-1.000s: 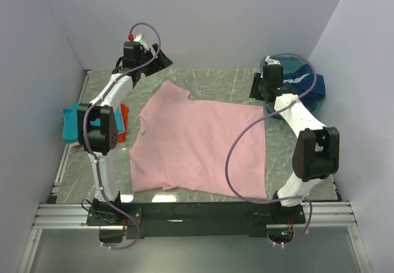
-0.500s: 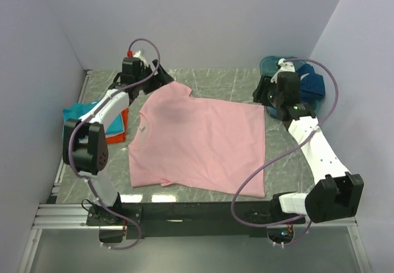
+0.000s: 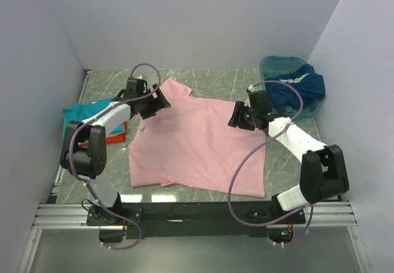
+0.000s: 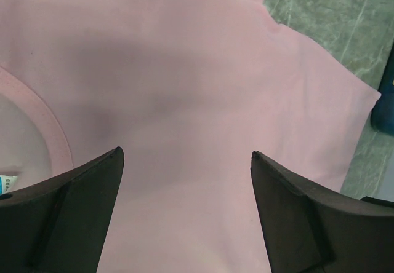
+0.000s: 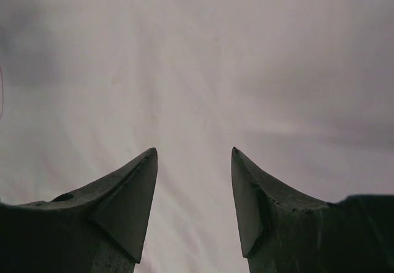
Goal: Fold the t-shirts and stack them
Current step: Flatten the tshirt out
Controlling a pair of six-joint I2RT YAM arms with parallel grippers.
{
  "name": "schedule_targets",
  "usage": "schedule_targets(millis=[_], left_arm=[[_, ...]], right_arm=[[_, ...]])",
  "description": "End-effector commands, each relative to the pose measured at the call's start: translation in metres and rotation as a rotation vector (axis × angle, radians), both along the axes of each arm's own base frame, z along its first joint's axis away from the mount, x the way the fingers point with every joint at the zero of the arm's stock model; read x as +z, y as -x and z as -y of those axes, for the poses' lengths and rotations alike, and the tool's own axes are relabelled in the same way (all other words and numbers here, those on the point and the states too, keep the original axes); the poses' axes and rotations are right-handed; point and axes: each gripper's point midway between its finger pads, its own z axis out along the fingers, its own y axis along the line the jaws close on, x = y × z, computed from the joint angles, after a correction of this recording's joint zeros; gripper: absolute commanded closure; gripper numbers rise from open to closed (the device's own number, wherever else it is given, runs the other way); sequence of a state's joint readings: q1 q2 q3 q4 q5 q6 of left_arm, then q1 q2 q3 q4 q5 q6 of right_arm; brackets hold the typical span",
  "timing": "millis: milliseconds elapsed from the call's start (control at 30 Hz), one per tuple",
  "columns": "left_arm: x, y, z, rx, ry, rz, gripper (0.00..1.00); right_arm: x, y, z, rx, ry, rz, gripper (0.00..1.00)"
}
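A light pink t-shirt lies spread flat on the marble table, neck to the left. My left gripper hangs open over its upper left part near the collar. In the left wrist view the gripper has wide-apart jaws with only pink cloth below and the collar band at the left. My right gripper hovers open over the shirt's upper right area. The right wrist view shows this gripper holding nothing, pink cloth filling the frame. Folded teal and orange t-shirts lie at the left.
A dark blue t-shirt with white trim spills out of a teal plastic basin at the back right. White walls close in the table on three sides. Bare marble shows behind the pink shirt.
Both arms came down and toward the front from the back corners to hover over the pink shirt. The left gripper now sits near the collar, the right one over the upper right area, away from the basin.
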State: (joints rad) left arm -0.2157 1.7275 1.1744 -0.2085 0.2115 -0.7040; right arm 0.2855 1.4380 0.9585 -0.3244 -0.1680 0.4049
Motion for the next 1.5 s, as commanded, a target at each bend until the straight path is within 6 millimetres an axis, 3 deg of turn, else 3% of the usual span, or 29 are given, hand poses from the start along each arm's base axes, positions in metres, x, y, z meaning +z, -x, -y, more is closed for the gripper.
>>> schedule_targets(millis=[0,200,500,767,1000,1133,1233,1400,1433,1467], left_arm=[[-0.014,0.001,-0.001,0.008,-0.012,-0.032,0.11],[-0.048,0.008,0.006,-0.017,0.0,-0.121,0.11],[-0.081,0.009,0.006,-0.036,-0.019,-0.186,0.11],[-0.107,-0.015,0.012,-0.085,-0.044,-0.219,0.11],[-0.112,-0.044,0.021,-0.109,-0.041,-0.214,0.11],[-0.103,-0.072,0.029,-0.128,-0.032,-0.175,0.12],[-0.085,-0.089,0.036,-0.154,-0.011,-0.109,0.12],[-0.017,-0.113,0.043,-0.158,0.01,0.054,0.12],[0.012,-0.116,0.041,-0.146,0.01,0.109,0.11],[0.028,-0.117,0.04,-0.139,0.01,0.14,0.11]], right_arm=[[-0.006,-0.009,-0.013,-0.007,-0.057,-0.012,0.42],[-0.042,-0.003,-0.015,-0.01,-0.042,-0.134,0.43],[-0.074,0.001,-0.015,-0.012,-0.019,-0.224,0.45],[-0.095,-0.008,-0.016,-0.017,0.016,-0.306,0.46],[-0.107,-0.021,-0.007,-0.039,0.08,-0.352,0.47],[-0.103,-0.036,0.001,-0.067,0.112,-0.348,0.47],[-0.098,-0.045,0.006,-0.073,0.115,-0.339,0.47],[-0.079,-0.061,0.0,-0.046,0.096,-0.291,0.47],[-0.074,-0.064,-0.004,-0.035,0.083,-0.284,0.47],[-0.07,-0.066,-0.006,-0.03,0.076,-0.278,0.47]])
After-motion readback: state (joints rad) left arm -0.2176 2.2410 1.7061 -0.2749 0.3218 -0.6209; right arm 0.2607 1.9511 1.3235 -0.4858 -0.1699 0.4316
